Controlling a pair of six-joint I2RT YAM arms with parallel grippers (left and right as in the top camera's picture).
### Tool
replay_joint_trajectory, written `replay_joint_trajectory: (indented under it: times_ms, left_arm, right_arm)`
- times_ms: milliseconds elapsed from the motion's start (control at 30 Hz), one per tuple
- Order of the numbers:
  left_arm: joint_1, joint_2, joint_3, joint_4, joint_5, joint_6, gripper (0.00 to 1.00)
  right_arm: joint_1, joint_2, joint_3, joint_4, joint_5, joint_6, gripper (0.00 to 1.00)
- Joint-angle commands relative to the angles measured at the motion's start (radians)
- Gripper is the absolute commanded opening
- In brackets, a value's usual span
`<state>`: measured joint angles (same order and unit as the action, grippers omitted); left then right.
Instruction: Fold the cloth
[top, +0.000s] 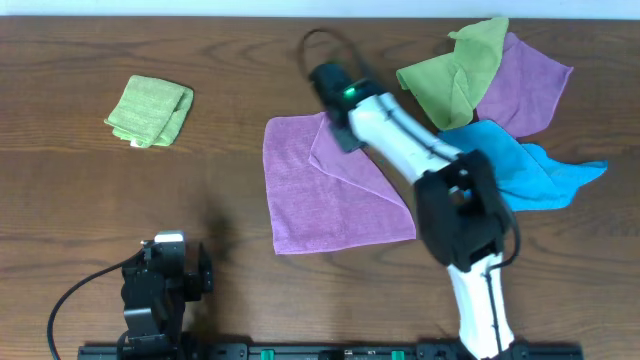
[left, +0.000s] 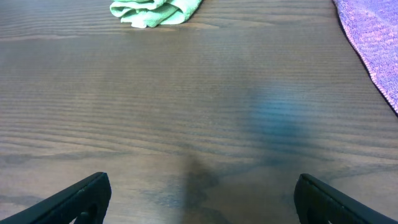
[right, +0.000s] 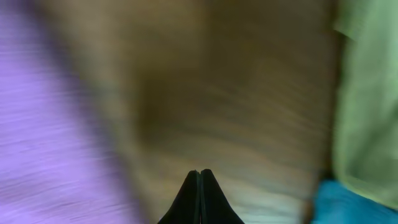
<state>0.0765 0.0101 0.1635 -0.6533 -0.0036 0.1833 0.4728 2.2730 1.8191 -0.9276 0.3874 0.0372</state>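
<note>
A purple cloth (top: 310, 200) lies flat at the table's centre, its top right corner folded over as a triangular flap. It also shows in the left wrist view (left: 376, 43) and, blurred, in the right wrist view (right: 43, 124). My right gripper (top: 343, 132) is over the cloth's top right edge. In the right wrist view the right gripper (right: 200, 173) is shut with nothing visible between the fingers, above bare wood just right of the purple cloth. My left gripper (top: 168, 243) is at the front left, open and empty (left: 202, 199), well clear of the cloth.
A folded green cloth (top: 150, 110) lies at the far left, also in the left wrist view (left: 155, 9). A pile at the far right holds an olive-green cloth (top: 455, 75), another purple cloth (top: 530, 85) and a blue cloth (top: 520, 165).
</note>
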Motion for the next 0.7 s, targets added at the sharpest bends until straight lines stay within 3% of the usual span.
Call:
replay_joint_trajectory:
  times_ms: [0, 67, 133, 167, 233, 467, 667]
  left_arm:
    - [-0.005, -0.006, -0.008, -0.001, -0.003, -0.008, 0.95]
    - [-0.005, -0.006, -0.008, -0.001, -0.003, -0.008, 0.95]
    - [-0.005, -0.006, -0.008, -0.001, -0.003, -0.008, 0.95]
    - [-0.005, -0.006, -0.008, -0.001, -0.003, -0.008, 0.95]
    - [-0.005, -0.006, -0.008, -0.001, -0.003, -0.008, 0.95]
    - [-0.005, -0.006, -0.008, -0.001, -0.003, -0.008, 0.95]
    - [-0.005, -0.006, -0.008, -0.001, -0.003, -0.008, 0.96]
  right_arm:
    - [-0.101, 0.008, 0.016, -0.003, 0.061, 0.080, 0.01]
    - [-0.147, 0.008, 0.018, -0.007, 0.030, 0.117, 0.01]
    - [-0.183, 0.008, 0.023, -0.024, -0.127, 0.094, 0.02]
    - [-0.192, 0.008, 0.026, -0.036, -0.220, 0.064, 0.11]
    - [-0.188, 0.008, 0.026, -0.043, -0.325, 0.027, 0.20]
    - [-0.064, 0.008, 0.027, -0.023, -0.377, 0.009, 0.52]
    - [0.077, 0.008, 0.027, 0.009, -0.311, -0.013, 0.55]
